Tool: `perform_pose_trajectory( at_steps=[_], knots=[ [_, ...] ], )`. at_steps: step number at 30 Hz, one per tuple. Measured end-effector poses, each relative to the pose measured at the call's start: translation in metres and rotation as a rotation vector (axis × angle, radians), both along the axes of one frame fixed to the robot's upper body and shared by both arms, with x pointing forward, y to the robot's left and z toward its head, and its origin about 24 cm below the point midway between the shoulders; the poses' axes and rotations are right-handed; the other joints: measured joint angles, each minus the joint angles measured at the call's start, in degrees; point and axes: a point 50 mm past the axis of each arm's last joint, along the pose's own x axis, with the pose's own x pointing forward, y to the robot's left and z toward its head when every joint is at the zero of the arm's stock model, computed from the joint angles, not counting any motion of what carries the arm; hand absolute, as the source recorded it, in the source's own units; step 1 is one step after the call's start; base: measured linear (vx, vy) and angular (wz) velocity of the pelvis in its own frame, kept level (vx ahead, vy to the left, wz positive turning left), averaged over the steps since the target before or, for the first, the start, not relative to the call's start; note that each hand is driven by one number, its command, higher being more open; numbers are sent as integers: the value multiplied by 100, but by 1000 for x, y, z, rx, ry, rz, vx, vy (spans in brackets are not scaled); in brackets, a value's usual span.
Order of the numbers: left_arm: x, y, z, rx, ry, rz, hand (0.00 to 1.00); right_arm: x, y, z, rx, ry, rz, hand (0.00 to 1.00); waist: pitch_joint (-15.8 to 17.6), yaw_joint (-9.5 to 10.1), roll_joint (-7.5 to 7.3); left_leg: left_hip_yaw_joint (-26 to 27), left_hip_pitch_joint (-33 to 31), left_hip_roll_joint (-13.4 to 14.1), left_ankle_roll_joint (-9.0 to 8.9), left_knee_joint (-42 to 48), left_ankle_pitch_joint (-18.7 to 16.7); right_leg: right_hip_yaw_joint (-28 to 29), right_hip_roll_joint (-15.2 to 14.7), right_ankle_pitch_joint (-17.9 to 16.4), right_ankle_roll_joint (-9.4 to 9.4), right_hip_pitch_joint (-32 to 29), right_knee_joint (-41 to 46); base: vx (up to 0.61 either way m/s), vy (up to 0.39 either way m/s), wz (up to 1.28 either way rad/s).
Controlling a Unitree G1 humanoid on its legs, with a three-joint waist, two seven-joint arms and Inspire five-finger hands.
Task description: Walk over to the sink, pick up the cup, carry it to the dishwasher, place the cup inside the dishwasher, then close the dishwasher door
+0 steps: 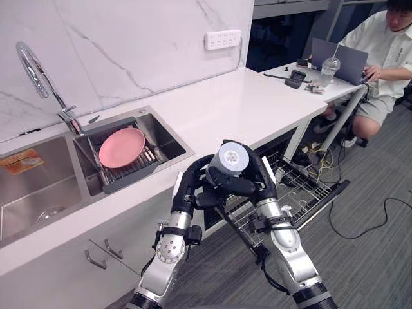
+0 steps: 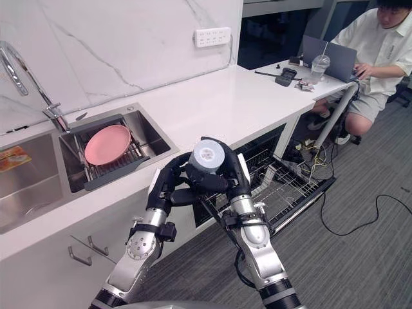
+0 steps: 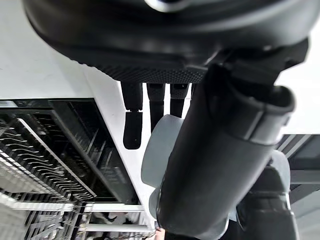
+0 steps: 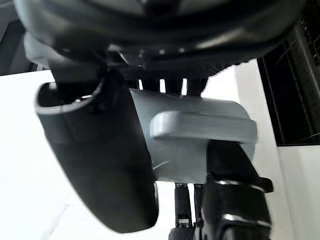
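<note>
A grey cup [image 1: 232, 156] with a handle [image 4: 200, 127] is held in front of me at counter-edge height, its base turned up toward my head. My left hand [image 1: 228, 185] wraps its underside from the left, fingers curled across it. The right hand [image 1: 265, 183] clasps it from the right, thumb and fingers round its body [image 4: 175, 165]. In the left wrist view the cup [image 3: 157, 150] sits between thumb and fingers. Just beyond and below the hands the dishwasher stands open, its wire rack [image 1: 309, 187] pulled out over the lowered door [image 1: 328, 203].
Along the left runs the white counter [image 1: 244, 103]; its sink [image 1: 164, 138] holds a pink plate [image 1: 121, 147] on a drain rack under a tap [image 1: 38, 71]. At the far right a person [image 1: 380, 58] sits at a laptop [image 1: 344, 61], with a plastic drink cup [image 1: 329, 69] beside it.
</note>
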Motion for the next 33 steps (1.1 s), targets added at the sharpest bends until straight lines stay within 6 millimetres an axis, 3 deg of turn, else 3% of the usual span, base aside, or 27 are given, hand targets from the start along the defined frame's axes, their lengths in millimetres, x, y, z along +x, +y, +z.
perform_pose_trajectory(
  at_steps=[6, 7, 18, 22, 29, 33],
  knots=[
    [0, -1, 0, 6, -3, -10, 30, 3, -1, 2, 3, -6, 4, 30, -9, -2, -11, -2, -12, 13, -4, 15, 11, -2, 14, 27, -12, -1, 0, -10, -3, 0],
    [0, -1, 1, 6, -4, -11, 90, 3, -2, 2, 3, -6, 4, 30, -10, 0, -12, -2, -12, 11, -4, 12, 11, -2, 12, 28, -12, -3, 2, 0, 0, 0],
    [3, -3, 25, -43, -96, -13, 90, 7, -10, 16, 67, -66, -62, 30, -16, 5, -32, 11, 44, -6, 5, -11, 18, 11, -2, 30, -10, 14, 43, -2, 0, 0],
    [5, 7, 48, -79, -189, 52, 90, 4, -15, 15, 79, -61, -99, 30, -1, -5, -48, 37, 131, -5, -1, -134, 64, 27, 6, 27, -9, 31, 42, -5, 0, -2],
    [8, 35, 52, -114, -214, 189, 90, -1, -30, 16, 72, -75, -186, 30, 18, 9, -78, 55, 164, -8, -7, -221, 88, 38, 9, 25, -3, 8, 16, 0, 0, 0],
    [-1, 45, 39, -172, -153, 227, 90, -9, -48, 13, 50, -65, -272, 30, 23, 5, -78, 63, 157, -9, -10, -245, 85, 44, 10, 25, -2, 7, -6, 0, 0, 0]
  ],
)
